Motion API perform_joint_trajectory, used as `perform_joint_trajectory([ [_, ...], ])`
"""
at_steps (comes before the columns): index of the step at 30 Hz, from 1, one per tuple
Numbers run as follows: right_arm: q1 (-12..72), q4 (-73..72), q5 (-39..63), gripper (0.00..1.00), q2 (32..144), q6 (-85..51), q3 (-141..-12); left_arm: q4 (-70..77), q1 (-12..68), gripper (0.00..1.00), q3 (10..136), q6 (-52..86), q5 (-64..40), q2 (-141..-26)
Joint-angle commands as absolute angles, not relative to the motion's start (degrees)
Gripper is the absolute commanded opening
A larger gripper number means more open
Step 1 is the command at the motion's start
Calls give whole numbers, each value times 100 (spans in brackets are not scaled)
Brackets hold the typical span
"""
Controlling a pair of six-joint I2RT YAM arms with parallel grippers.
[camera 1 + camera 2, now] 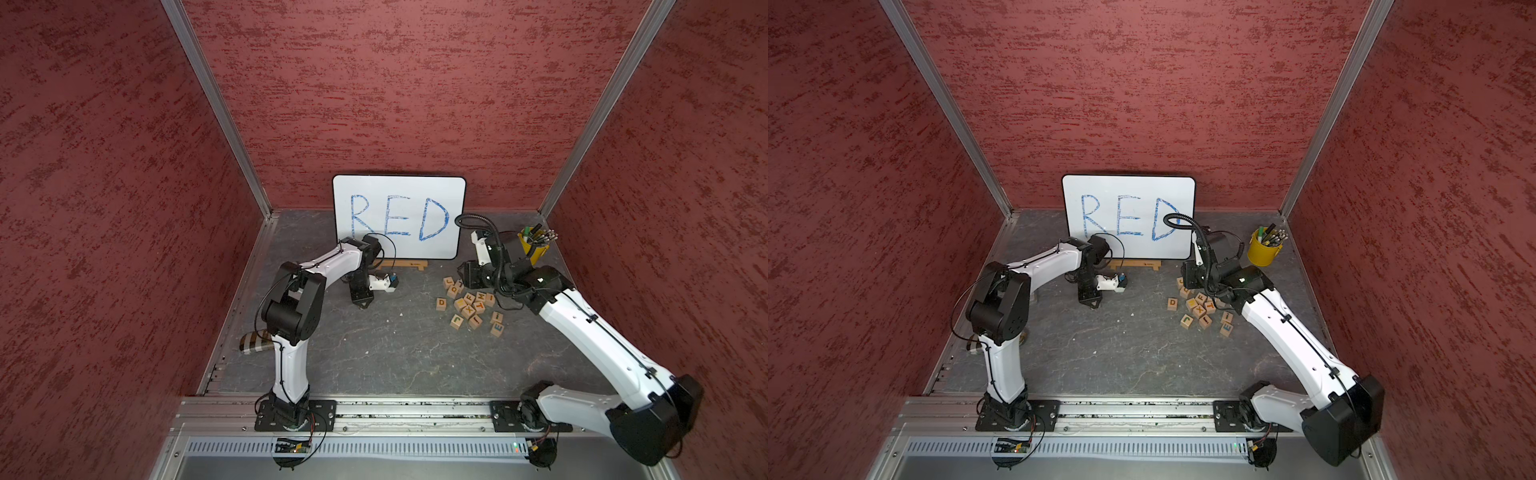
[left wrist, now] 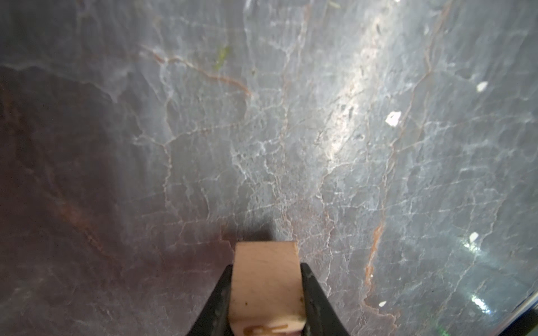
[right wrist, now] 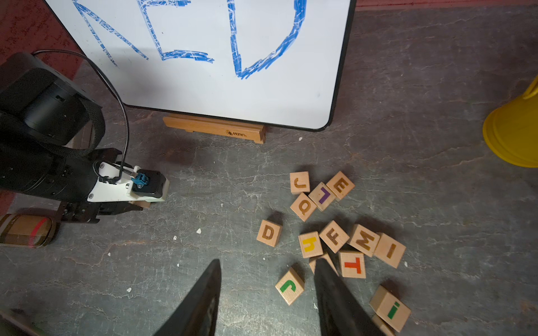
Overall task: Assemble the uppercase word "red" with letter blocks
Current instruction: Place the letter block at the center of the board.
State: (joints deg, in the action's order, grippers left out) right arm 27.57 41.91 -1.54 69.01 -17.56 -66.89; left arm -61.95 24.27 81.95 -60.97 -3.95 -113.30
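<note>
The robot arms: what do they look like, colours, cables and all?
The left arm and right arm have smooth white shells between chunky black joints. Thin black cables run along them; a ribbed black hose loops over the right one. The left end effector and right end effector each have two black tapering fingers.

Both top views look steeply down from high above the near edge, covering the whole table [image 1: 395, 353]. The left wrist view sits close over bare table; the right wrist view, low, faces the far whiteboard [image 3: 203, 72] and letter blocks [image 3: 269, 232], shared with both top views
</note>
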Motion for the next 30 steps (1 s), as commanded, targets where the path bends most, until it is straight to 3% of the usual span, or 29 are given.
perform_joint_trajectory([
  [1, 2733, 4095, -96, 53, 6888, -1827, -6706, -6212, 2434, 22, 8158, -6813, -269, -11411],
  [14, 2730, 4085, -136, 53, 6898, -1835, -6670, -5944, 2617, 27, 7821, -7664, 232, -11531],
  [20, 2729, 4104, -139, 53, 6918, -1823, -6690, -5860, 2654, 44, 7791, -7663, 261, -11505],
  [30, 2723, 4078, -158, 54, 6854, -1818, -6653, -6135, 2698, 59, 8116, -7409, 95, -11428],
])
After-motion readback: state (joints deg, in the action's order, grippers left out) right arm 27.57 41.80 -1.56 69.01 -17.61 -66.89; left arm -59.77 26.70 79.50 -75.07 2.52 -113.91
